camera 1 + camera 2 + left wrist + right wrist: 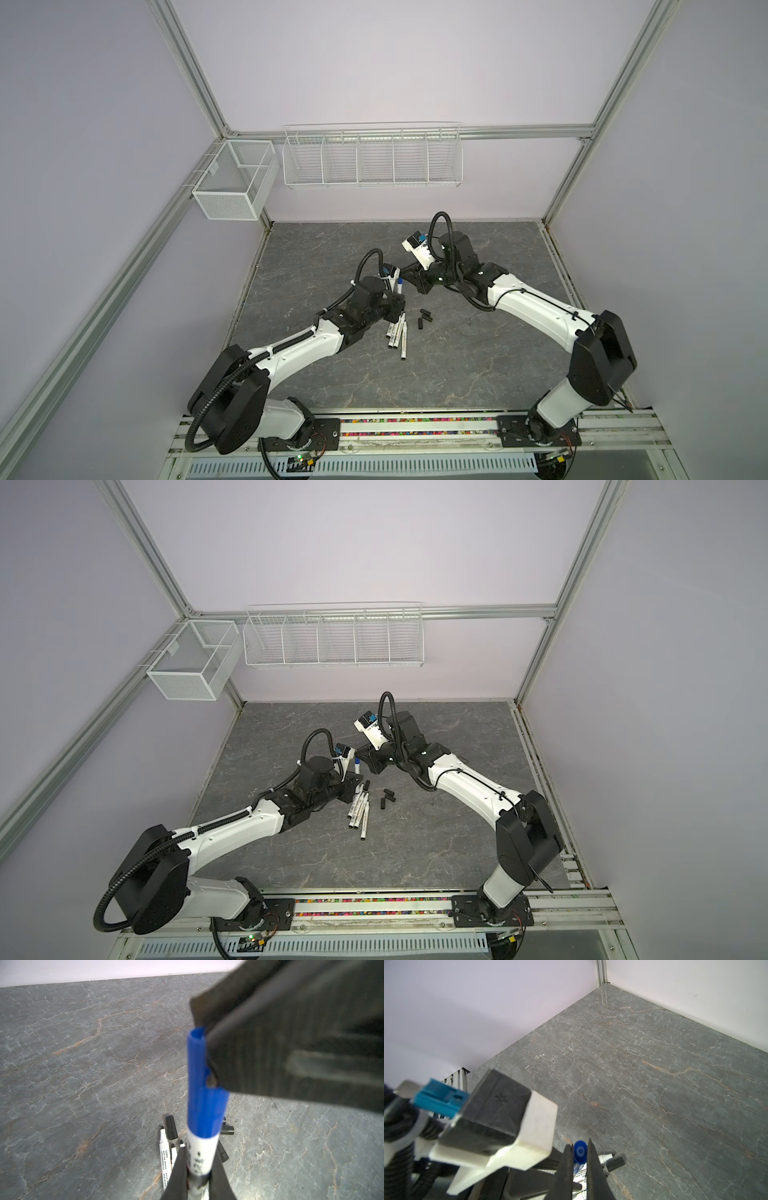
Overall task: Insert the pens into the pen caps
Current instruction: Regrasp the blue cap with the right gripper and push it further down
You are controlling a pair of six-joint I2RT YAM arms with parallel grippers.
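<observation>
Your left gripper (200, 1160) is clamped narrow around the barrel of a white pen (202, 1147) and holds it raised over the middle of the table (457, 374), clear of the surface. The blue cap (199, 1093) sits over that pen's tip end, its rim meeting the white barrel just above the printed lettering. Your right gripper (579, 1145) comes in from the opposite side and is pinched tight on the blue cap near its far end. In the right wrist view you see the cap's round end face between the two dark fingers (564, 1167). In both top views the two grippers meet nose to nose over the table's middle, a little toward the far edge, and the blue cap shows between them. Just on the near side of the left gripper, the loose pens (397, 334) lie side by side on the table, roughly parallel, with their uncapped tips toward the far edge. They look like four, though they overlap too much for you to be sure. The black caps (424, 318) lie on their sides just beside them, toward the right edge, and close together.
</observation>
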